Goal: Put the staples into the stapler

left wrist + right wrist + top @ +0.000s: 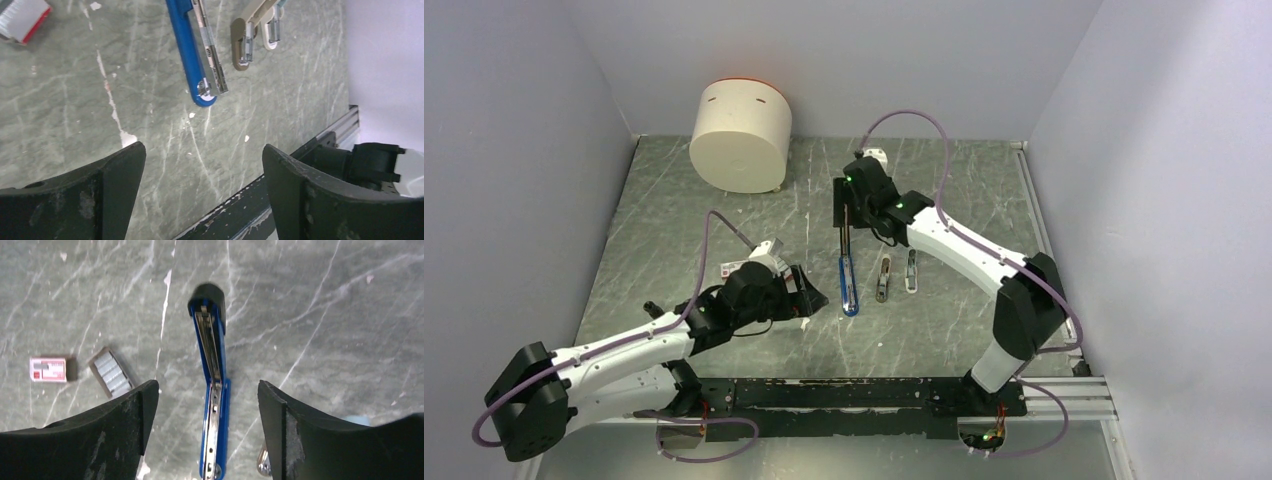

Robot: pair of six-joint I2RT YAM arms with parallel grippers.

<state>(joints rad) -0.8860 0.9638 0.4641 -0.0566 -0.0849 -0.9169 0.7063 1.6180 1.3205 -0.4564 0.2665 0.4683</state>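
Blue stapler (849, 288) lies opened out near table centre in the top view, long axis running 12 to 6, black top arm (207, 292) at the 12 end, silver channel (214, 405) facing up; can't tell if any staples sit in it. Right gripper (207, 390) hangs above the stapler, fingers (125, 425) wide apart either side of the blue body, not touching it, gripping nothing. Left gripper (203, 150) sits at 8 o'clock of the stapler, low over bare table (65, 100), fingers (110, 185) spread, nothing between them; the stapler's blue tip is at its 3, apart. Red staples box (47, 369) lies flat, white label up, at 9 o'clock of the stapler, well apart. Just beside the box at its 3 is an open tray of silvery staple blocks (111, 372). Tan piece (883, 280) and white and pale-blue piece (912, 270) lie side by side at 3 o'clock of the stapler, near it. White cylinder (742, 135) is at the far 11 o'clock corner
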